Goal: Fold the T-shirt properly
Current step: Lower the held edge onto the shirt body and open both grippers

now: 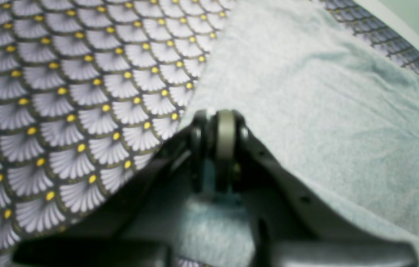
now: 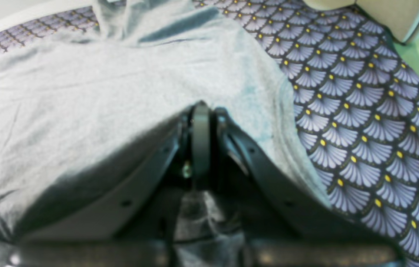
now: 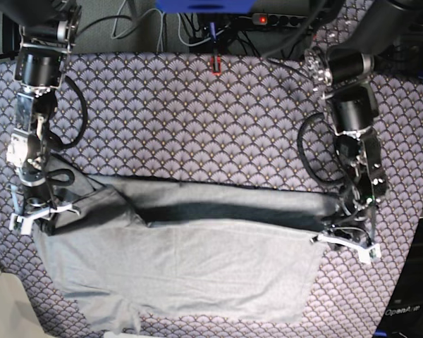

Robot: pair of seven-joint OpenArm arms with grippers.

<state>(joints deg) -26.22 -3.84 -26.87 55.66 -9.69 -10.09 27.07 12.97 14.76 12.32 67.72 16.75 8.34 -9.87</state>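
Observation:
The light grey T-shirt lies spread across the near half of the table, with a dark shadowed fold running along its upper edge. At that edge's right end my left gripper is shut on the fabric. In the left wrist view its fingers are pressed together at the shirt's border, and the T-shirt spreads off to the right. My right gripper pinches the shirt's left end. Its jaws are closed, with the T-shirt draped over and around them.
A purple fan-scale cloth covers the whole table under the shirt. Cables and a power strip run along the far edge. A pale object sits off the near left corner. Both arms rise at the table's sides.

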